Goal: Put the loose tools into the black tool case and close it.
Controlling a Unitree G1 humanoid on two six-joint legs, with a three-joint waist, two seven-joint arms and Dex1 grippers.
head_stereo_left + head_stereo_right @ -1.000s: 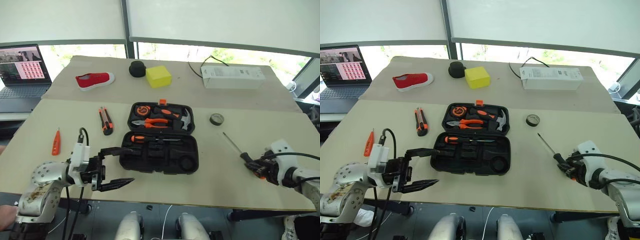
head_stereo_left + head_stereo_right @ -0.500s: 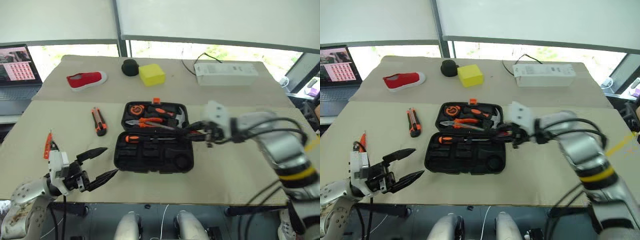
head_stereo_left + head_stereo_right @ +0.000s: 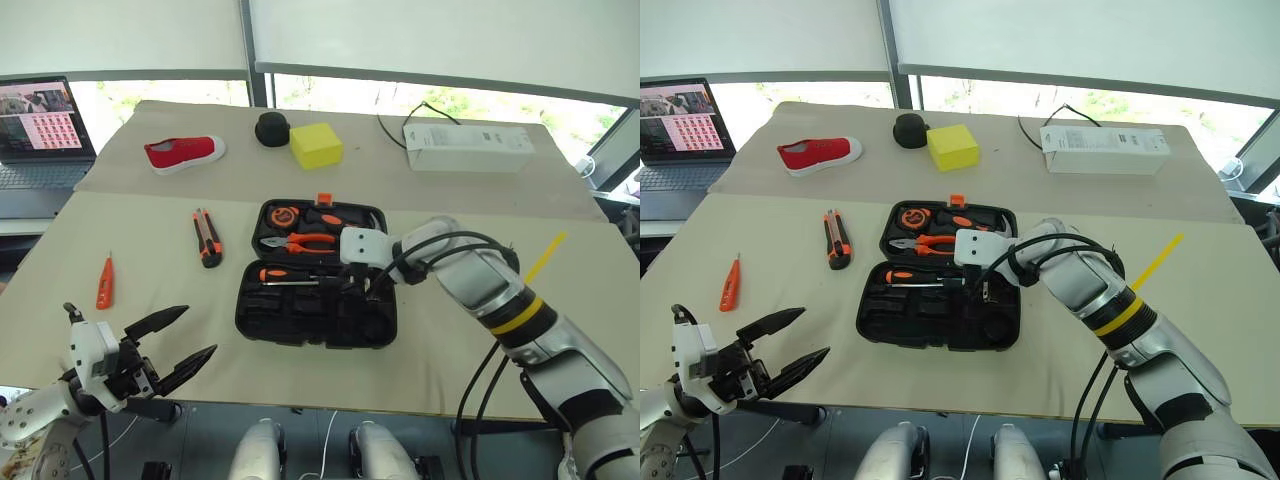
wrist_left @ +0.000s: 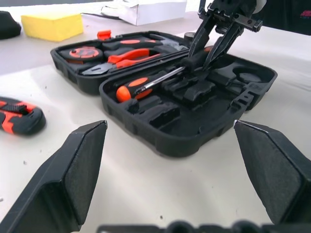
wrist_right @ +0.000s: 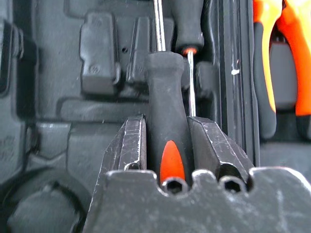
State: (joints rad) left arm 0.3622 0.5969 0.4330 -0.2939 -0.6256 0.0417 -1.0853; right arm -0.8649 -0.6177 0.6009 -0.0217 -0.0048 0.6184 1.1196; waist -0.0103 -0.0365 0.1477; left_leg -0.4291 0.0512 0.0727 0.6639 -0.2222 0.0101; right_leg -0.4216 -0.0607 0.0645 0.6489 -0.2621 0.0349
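At centre frame the right gripper [image 3: 350,287], clamped on a screwdriver [image 5: 165,141], hangs just above the open tool case [image 3: 300,320], shaft running along its slot; left gripper [image 3: 170,340] gapes, lower left.

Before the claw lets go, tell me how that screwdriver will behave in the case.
The screwdriver looks stiff: a thin metal shaft and a hard black handle pinched by the right claw. Its round handle would likely roll on a flat surface, but the moulded slots of the black tool case should hold it. It is probably light.
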